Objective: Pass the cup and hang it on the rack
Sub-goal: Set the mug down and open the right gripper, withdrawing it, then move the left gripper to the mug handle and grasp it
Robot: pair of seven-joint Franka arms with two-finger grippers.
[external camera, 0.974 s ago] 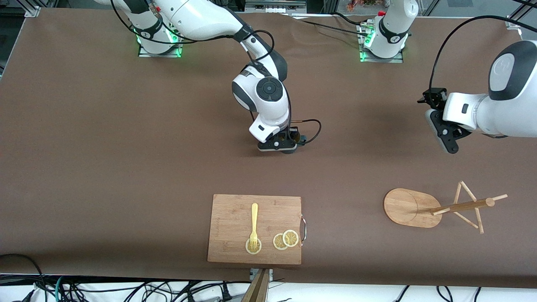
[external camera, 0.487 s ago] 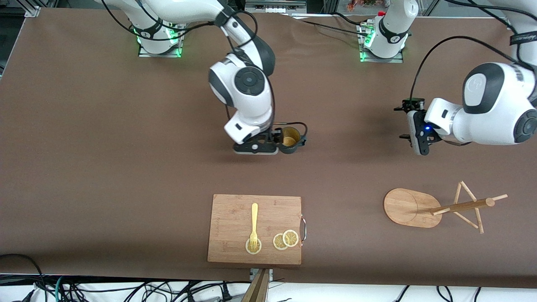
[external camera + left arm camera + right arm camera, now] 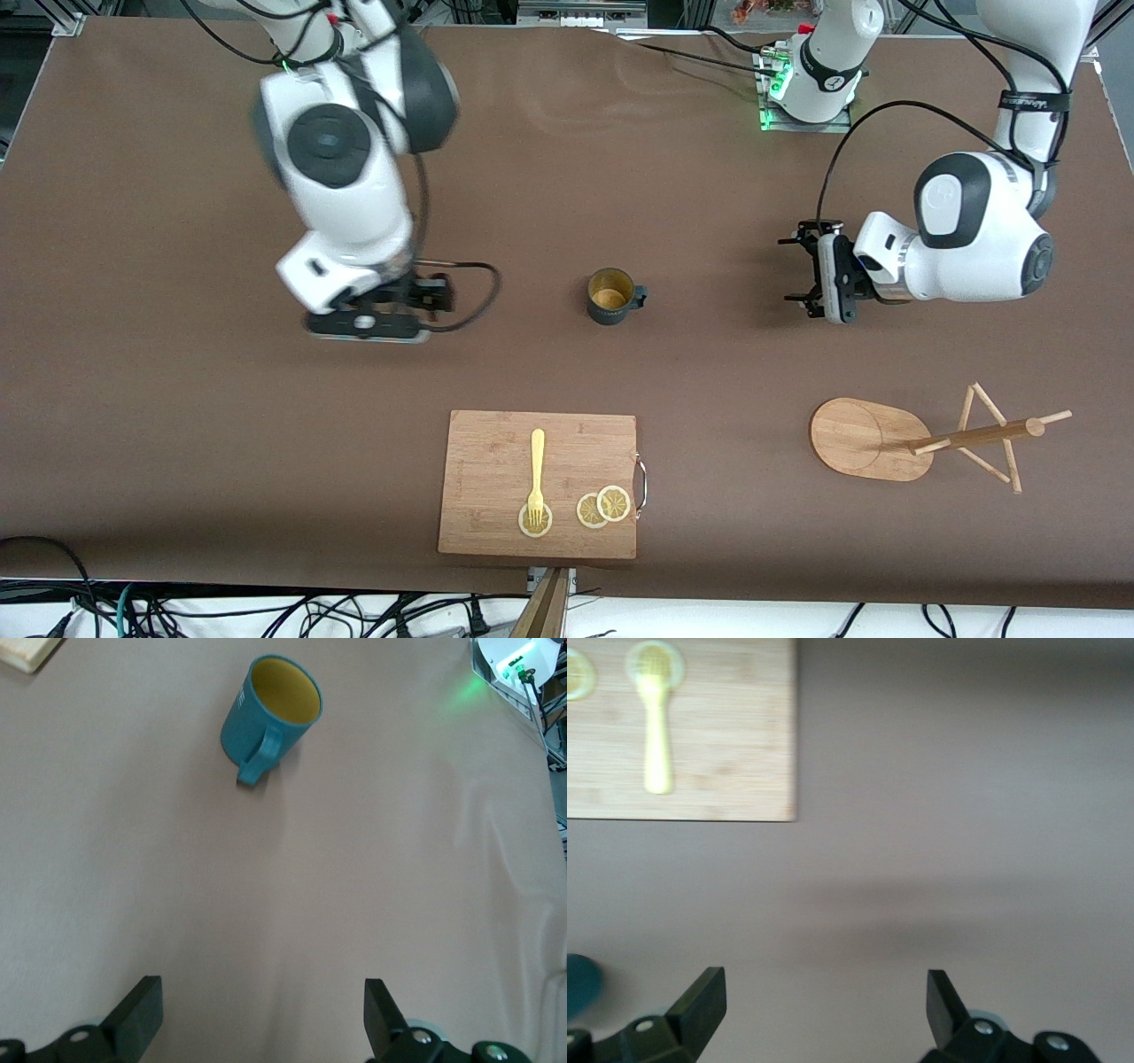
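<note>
Here the right arm rises from its base and bends down so that the right gripper [image 3: 368,324] hangs over bare brown table [image 3: 177,266], toward the right arm's end, its fingers spread wide with nothing between them. The left arm folds at the elbow, and the left gripper [image 3: 819,283] is turned sideways over the table toward the cup, its jaws also wide apart and empty. The cup [image 3: 610,297] stands upright on the table between the two grippers, apart from both, its handle pointing toward the left arm's end. The rack [image 3: 873,439] lies toward the left arm's end, nearer the front camera than the left gripper; in the front view its post and pegs stretch away from the oval base. The cutting board [image 3: 496,461] sits nearer the front camera than the cup, carrying a yellow fork [image 3: 536,474] and lemon slices [image 3: 602,507]. The left wrist view shows the cup's ribbed teal wall and yellowish inside – details the front view barely gives – while the right wrist view shows the board, the fork and only a teal sliver at one edge.
</note>
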